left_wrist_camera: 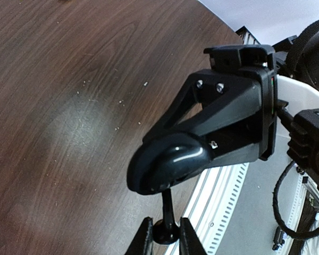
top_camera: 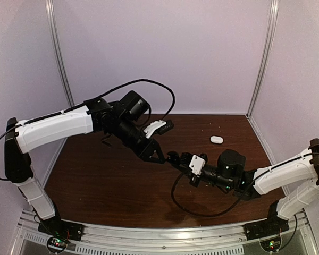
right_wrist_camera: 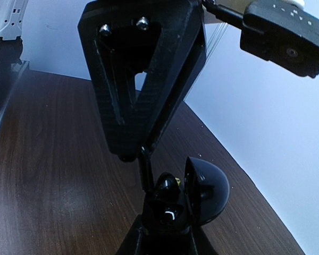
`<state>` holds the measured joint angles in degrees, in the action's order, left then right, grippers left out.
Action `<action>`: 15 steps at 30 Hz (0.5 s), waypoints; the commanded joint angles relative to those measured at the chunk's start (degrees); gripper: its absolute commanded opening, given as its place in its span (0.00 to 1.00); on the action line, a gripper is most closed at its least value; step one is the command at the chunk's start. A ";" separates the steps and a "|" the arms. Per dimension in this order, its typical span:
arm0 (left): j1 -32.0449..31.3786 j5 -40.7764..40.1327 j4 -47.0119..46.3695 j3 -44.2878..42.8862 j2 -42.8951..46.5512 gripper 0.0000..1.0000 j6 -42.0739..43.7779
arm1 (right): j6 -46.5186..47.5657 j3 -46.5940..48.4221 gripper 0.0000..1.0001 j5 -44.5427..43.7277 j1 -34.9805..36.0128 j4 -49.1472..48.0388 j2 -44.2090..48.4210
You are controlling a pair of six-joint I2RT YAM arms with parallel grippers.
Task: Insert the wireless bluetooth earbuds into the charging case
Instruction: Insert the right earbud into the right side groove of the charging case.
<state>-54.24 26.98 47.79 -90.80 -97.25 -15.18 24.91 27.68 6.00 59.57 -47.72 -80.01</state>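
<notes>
Open black case point(right_wrist_camera: 204, 191), held in jaws

The table point(top_camera: 111, 180) has a dark brown top with wood grain. In the left wrist view some small pale specks point(left_wrist_camera: 145, 83) lie on the table, and near them its surface shows a paler, dull patch point(left_wrist_camera: 77, 125). Pale lilac walls point(top_camera: 165, 53) stand behind the table and at both its sides. A metal post point(top_camera: 59, 53) rises at the table's far left corner, and a second post point(top_camera: 263, 53) at its far right corner. A slotted metal rail point(top_camera: 165, 235) runs along the table's near edge.
</notes>
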 commanded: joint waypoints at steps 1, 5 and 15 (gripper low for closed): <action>-0.39 -1.36 -0.59 -1.77 -1.10 0.09 -0.84 | 1.31 2.66 0.00 -2.71 1.00 0.74 -0.87; -0.43 -1.81 -0.67 -1.58 -1.59 0.09 -1.21 | 1.34 3.83 0.00 -3.31 1.78 2.03 -1.66; -0.49 -1.19 -1.13 -1.22 -1.32 0.09 -1.87 | 1.58 4.21 0.00 -5.73 2.74 2.96 -2.80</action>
<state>-54.43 25.93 48.05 -90.89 -98.32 -16.43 25.80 30.52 2.17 61.98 -44.56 -82.78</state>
